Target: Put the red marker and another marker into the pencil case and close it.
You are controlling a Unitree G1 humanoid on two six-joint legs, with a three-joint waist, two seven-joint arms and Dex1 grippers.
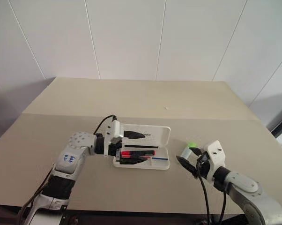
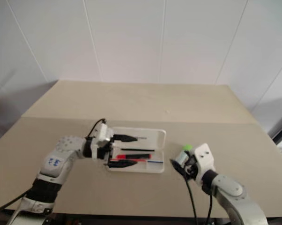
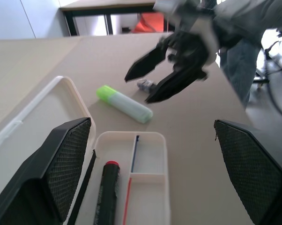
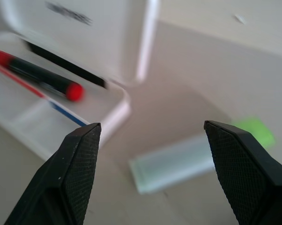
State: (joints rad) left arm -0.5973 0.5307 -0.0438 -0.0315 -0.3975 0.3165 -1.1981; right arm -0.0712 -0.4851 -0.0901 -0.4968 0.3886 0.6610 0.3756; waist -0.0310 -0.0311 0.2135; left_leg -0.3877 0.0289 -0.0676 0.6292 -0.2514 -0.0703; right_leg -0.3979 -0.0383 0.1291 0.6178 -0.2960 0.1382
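Right tool (image 1: 188, 160), fingers spread and empty, beside the pale green highlighter (image 3: 124, 103) on the beige bench (image 1: 131, 98); left tool (image 1: 131, 147) wide apart, empty, over the open white plastic pencil case (image 1: 163, 164) holding the red-and-black marker (image 1: 138, 153).

The table (image 1: 131, 101) has a matt, pale wood-look top, smooth and without shine. The pencil case (image 1: 160, 164) looks like hard white plastic, smooth with a slight gloss on its rim. The red marker (image 4: 38, 72) inside it seems to be glossy plastic (the red end catches some light). The highlighter (image 3: 124, 104) has a frosted, half-clear plastic body and an opaque lime cap. The fingers (image 3: 52, 173) of the left gripper (image 1: 132, 147) are matt black with a fine cross-hatched texture on the pads.
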